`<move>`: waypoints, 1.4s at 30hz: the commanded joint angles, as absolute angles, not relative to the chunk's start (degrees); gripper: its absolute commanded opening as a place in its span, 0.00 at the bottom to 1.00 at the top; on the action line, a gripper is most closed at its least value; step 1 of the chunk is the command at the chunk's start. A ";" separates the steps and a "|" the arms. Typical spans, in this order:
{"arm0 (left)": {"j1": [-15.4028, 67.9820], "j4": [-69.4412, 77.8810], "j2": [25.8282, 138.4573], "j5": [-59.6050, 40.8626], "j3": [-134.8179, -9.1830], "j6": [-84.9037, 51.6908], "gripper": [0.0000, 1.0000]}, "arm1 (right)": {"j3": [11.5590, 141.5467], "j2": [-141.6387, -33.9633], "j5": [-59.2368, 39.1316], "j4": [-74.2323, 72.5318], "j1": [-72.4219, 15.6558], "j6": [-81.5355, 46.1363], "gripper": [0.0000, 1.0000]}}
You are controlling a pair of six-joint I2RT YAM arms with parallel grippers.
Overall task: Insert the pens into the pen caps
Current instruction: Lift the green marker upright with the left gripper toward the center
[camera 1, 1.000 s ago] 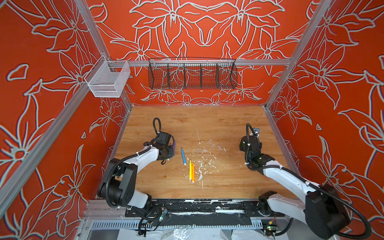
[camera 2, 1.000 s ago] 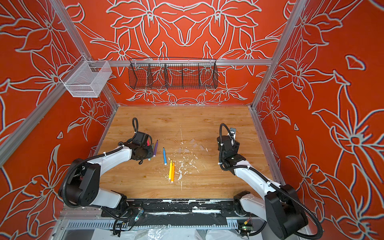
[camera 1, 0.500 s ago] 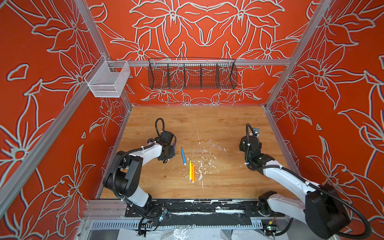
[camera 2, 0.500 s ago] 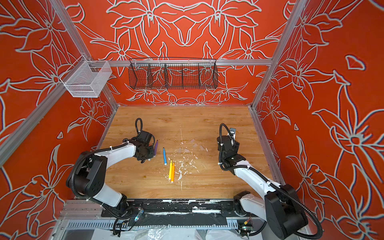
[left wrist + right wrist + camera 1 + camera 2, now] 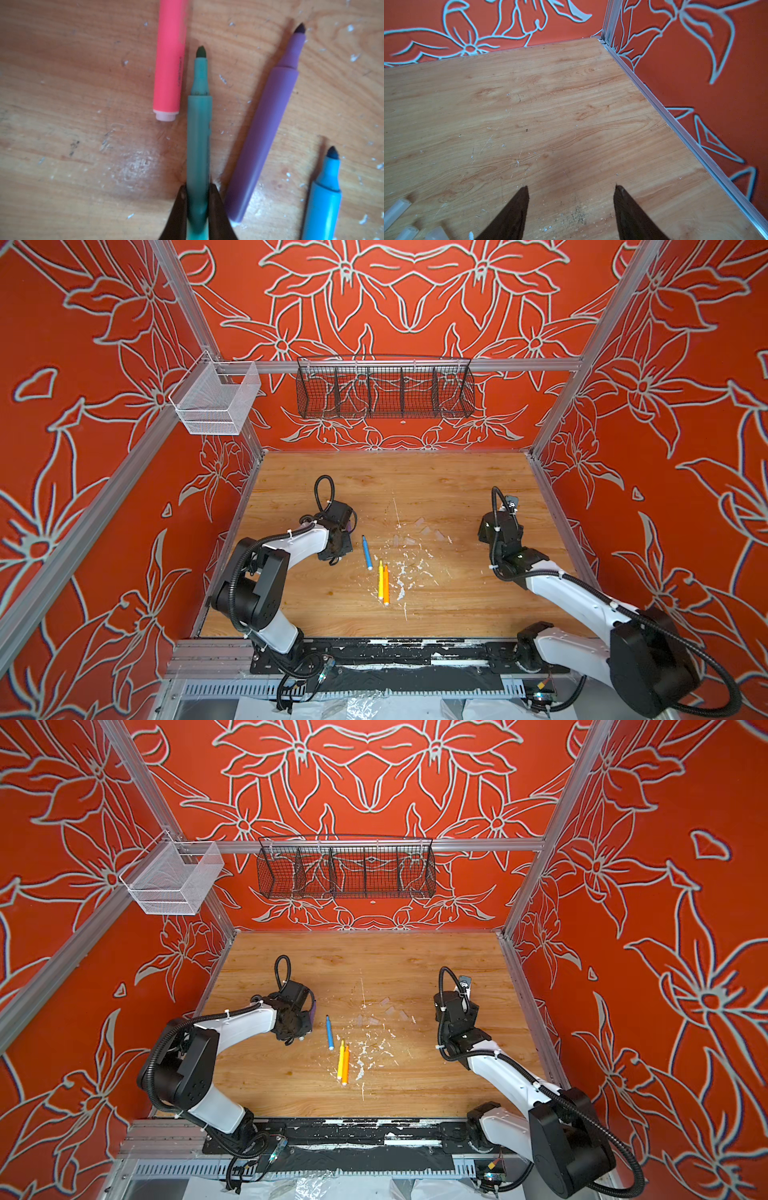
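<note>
Green plastic shows between the two dark fingers of the left gripper [image 5: 197, 187]: they are pressed tight on the back part of the green pen [image 5: 199, 124], and its bare tip points away from the wrist. This pen is low over the wooden desk [image 5: 415, 481], towards the left edge and about halfway between front and back. I cannot tell if it touches the wood.

Just beside it lie the pink pen [image 5: 169, 62], with its white end towards the gripper, and the purple pen [image 5: 268, 135]. The blue pen [image 5: 324, 197] lies a little more towards the middle of the desk. Nearer to the front edge, the yellow pen [image 5: 380, 580] and the orange pen [image 5: 386, 585] lie side by side.

The clear caps [image 5: 424, 526] lie in a loose group around the middle of the desk, apart from all the pens.

The right gripper [image 5: 572, 187] hangs near the right edge. Its fingers are spread apart and hold nothing.
</note>
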State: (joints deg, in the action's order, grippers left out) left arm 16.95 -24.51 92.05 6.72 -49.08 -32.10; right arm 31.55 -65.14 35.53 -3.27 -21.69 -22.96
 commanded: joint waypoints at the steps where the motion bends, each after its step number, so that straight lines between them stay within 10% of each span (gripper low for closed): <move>1: 17.40 -24.64 92.61 4.46 -49.15 -30.77 0.11 | 31.83 -65.33 35.59 -3.43 -21.44 -22.94 0.67; 18: 20.11 -24.19 66.27 -2.25 -59.89 -19.93 0.00 | 32.74 -60.02 35.84 3.96 -21.44 -27.46 0.64; 28: 24.65 -6.20 63.22 -16.27 -55.90 -19.47 0.00 | 35.88 -39.99 9.75 9.02 -22.92 -37.39 0.67; 42: 35.63 -5.94 69.10 -17.58 -59.02 -14.36 0.00 | 42.50 -41.92 -4.15 -0.24 -37.99 -45.74 0.77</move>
State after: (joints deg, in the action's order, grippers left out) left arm 34.02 -7.99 68.20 -16.91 -56.90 -18.28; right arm 40.45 -41.54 -0.78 3.95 -36.10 -42.61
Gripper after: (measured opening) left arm 0.127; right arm 0.765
